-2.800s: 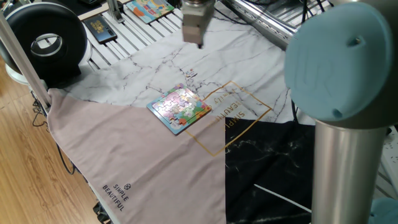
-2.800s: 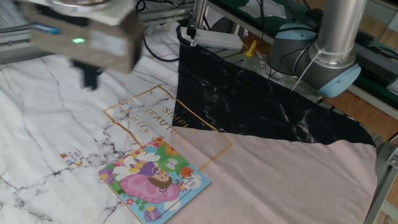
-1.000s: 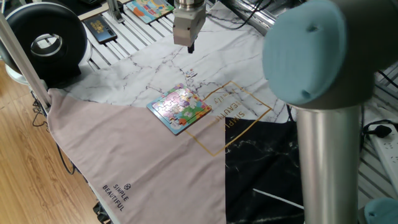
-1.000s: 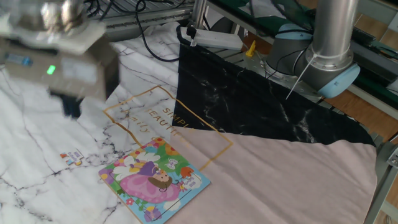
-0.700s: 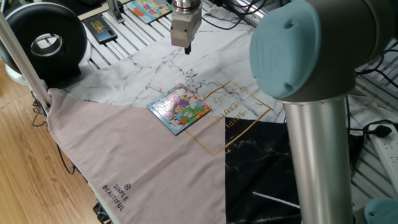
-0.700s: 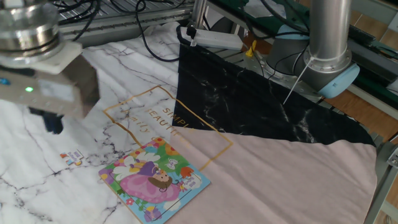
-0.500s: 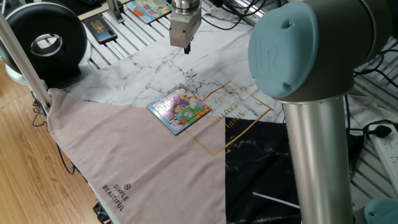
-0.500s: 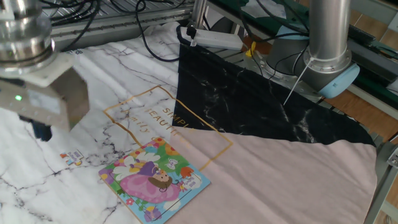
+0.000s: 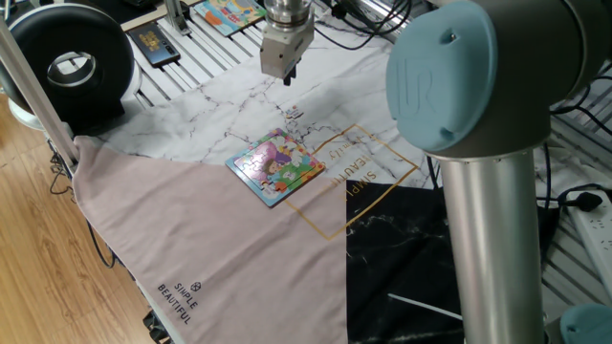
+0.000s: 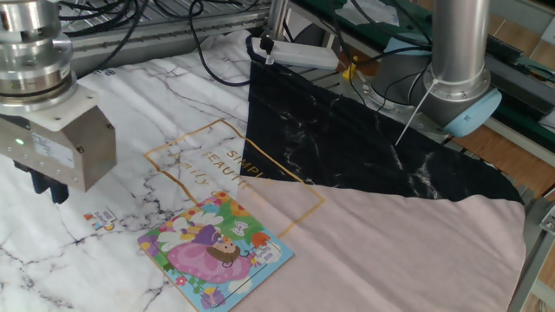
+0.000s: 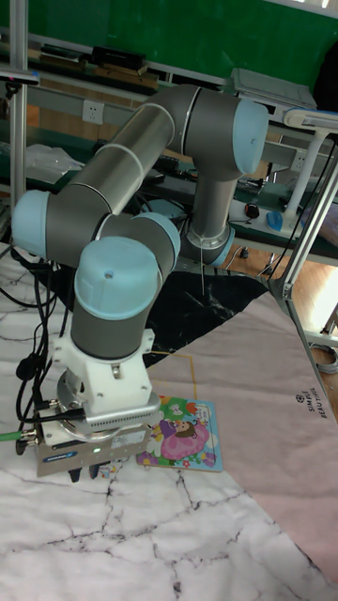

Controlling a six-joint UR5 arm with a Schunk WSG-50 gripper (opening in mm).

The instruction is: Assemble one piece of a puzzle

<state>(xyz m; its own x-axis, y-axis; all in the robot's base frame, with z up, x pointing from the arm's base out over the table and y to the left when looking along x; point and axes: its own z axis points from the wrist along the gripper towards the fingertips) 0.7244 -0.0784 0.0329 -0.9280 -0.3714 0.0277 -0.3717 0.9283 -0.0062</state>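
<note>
A: One fixed view, starting at the left: a round black fan (image 9: 72,62) with a white-lined hub, then a dark rectangular card (image 9: 152,44) on the white slats.

B: And the square pastel cartoon jigsaw board with its thin blue rim (image 9: 276,167)?

A: Flat on the marble-print cloth (image 9: 239,105), mid-table, beside the gold printed square. The silver two-finger gripper (image 9: 286,76) hangs above the cloth, apart from the board.

B: Fingers parted or together?

A: Parted; the dark tips are slightly apart. Right: the arm's grey column with its blue cap (image 9: 478,86).
</note>
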